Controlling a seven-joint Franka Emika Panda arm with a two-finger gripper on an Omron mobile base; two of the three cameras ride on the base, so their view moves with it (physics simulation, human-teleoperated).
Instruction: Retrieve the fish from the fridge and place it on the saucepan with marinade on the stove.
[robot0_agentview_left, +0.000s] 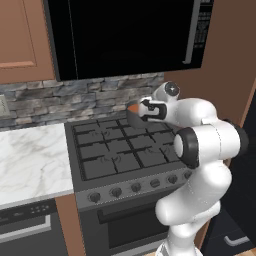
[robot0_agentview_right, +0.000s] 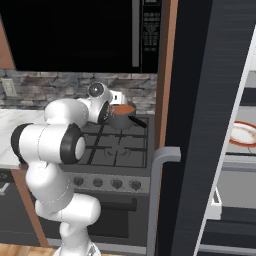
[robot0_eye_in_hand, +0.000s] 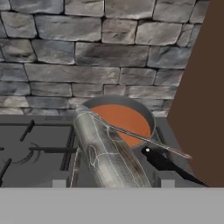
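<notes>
My gripper is shut on the fish, a grey-silver body that juts forward from between the fingers. Its far end reaches the near rim of the saucepan, which holds orange-red marinade and has a dark handle pointing to the right. The saucepan sits on the back right burner of the stove, close to the stone backsplash. In the base views my hand hovers over that corner and partly hides the pan. The fridge stands to the right with its black door swung open.
A black microwave hangs low above the stove. A brown cabinet wall stands close to the right of the pan. The fridge door's grey handle juts out near the stove front. An orange-rimmed plate sits on a fridge shelf. Marble counter lies to the left.
</notes>
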